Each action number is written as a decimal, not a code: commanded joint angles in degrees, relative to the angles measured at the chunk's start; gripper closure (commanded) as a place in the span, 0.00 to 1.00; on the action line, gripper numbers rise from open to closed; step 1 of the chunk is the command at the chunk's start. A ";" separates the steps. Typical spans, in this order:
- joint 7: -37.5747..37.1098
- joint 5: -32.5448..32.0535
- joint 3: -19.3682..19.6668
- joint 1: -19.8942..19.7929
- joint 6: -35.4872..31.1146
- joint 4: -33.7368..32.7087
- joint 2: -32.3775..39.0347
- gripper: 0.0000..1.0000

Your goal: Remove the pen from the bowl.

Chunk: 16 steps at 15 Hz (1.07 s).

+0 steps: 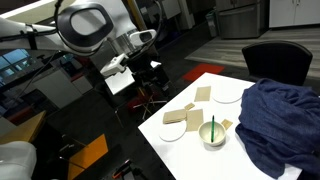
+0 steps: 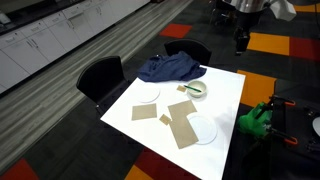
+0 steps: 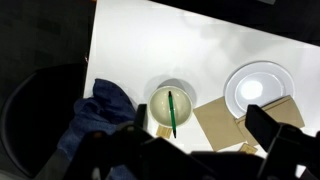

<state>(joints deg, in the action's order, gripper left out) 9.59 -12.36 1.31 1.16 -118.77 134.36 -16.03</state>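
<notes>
The small cream bowl (image 3: 160,104) stands on the white table, with the green pen (image 3: 171,112) lying in it and leaning over its rim. Both exterior views also show the bowl (image 1: 212,135) (image 2: 198,90) with the pen (image 1: 211,126) (image 2: 189,87). My gripper (image 3: 200,120) is open and empty. It hangs high above the table and away from the bowl in both exterior views (image 1: 146,40) (image 2: 240,44). In the wrist view its dark fingers frame the bowl and the cardboard from below.
A crumpled blue cloth (image 3: 100,118) (image 1: 285,120) lies beside the bowl. Two flat white plates (image 3: 258,88) (image 1: 175,128) and brown cardboard pieces (image 3: 232,122) (image 2: 180,125) lie on the table (image 3: 150,45). Black chairs (image 2: 100,75) stand at its edges. A green object (image 2: 255,120) sits on the floor.
</notes>
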 commanded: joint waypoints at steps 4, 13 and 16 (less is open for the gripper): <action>14.18 1.31 4.75 -1.76 -14.59 0.79 8.00 0.00; 14.33 5.18 4.85 -4.45 -25.14 0.73 18.39 0.00; 12.89 5.73 4.43 -4.72 -28.69 0.08 21.76 0.00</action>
<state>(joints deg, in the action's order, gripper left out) 23.42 -7.71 6.79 -2.54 -143.98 134.95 3.08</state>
